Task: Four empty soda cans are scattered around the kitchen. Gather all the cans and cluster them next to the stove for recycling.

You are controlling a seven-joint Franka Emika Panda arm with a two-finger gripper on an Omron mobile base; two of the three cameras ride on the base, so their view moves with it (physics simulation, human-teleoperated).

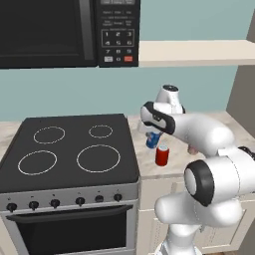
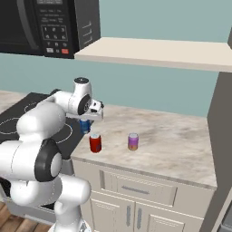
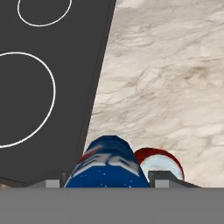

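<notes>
My gripper [image 1: 152, 132] [image 2: 86, 118] [image 3: 106, 183] is shut on a blue soda can [image 1: 153, 141] [image 2: 84, 125] [image 3: 107, 167], held upright low over the marble counter just right of the stove [image 1: 74, 149] [image 2: 68, 132] [image 3: 43, 87]. Whether the can touches the counter I cannot tell. A red soda can [image 1: 162, 155] [image 2: 95, 143] [image 3: 159, 162] stands on the counter close beside it, nearer the front edge. Further right stands a purple-pink soda can [image 2: 132, 142].
A black microwave [image 1: 64, 30] [image 2: 45, 25] hangs above the stove and a cream shelf [image 1: 199, 52] [image 2: 154, 53] runs over the counter [image 2: 172, 136]. A dark tall panel [image 2: 222, 136] bounds the counter on the right. Cabinet drawers sit below the counter's front edge.
</notes>
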